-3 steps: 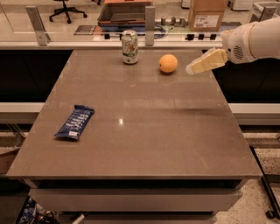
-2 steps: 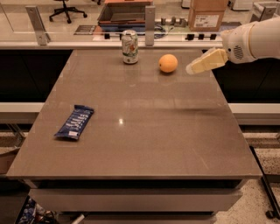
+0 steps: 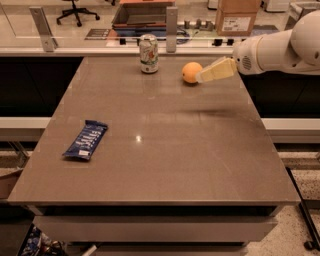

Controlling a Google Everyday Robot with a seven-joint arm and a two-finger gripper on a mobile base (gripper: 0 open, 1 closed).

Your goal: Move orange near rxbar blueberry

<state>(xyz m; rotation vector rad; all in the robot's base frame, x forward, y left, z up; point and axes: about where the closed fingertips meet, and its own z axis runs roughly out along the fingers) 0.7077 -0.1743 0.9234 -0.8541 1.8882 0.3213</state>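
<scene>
The orange (image 3: 191,72) sits on the brown table (image 3: 165,150) near its far edge, right of centre. The rxbar blueberry (image 3: 86,139), a dark blue wrapper with white lettering, lies flat near the table's left edge, far from the orange. My gripper (image 3: 204,76) reaches in from the right on a white arm (image 3: 280,47); its pale yellowish fingers (image 3: 217,70) point left, with the tips right at the orange's right side.
A white-green drink can (image 3: 148,53) stands upright at the far edge, left of the orange. Behind the table runs a ledge with metal posts (image 3: 171,29), a cardboard box (image 3: 237,15) and an office chair (image 3: 75,10) beyond.
My gripper has moved left, closing the gap to the orange's right side. The orange, can and bar have not moved.
</scene>
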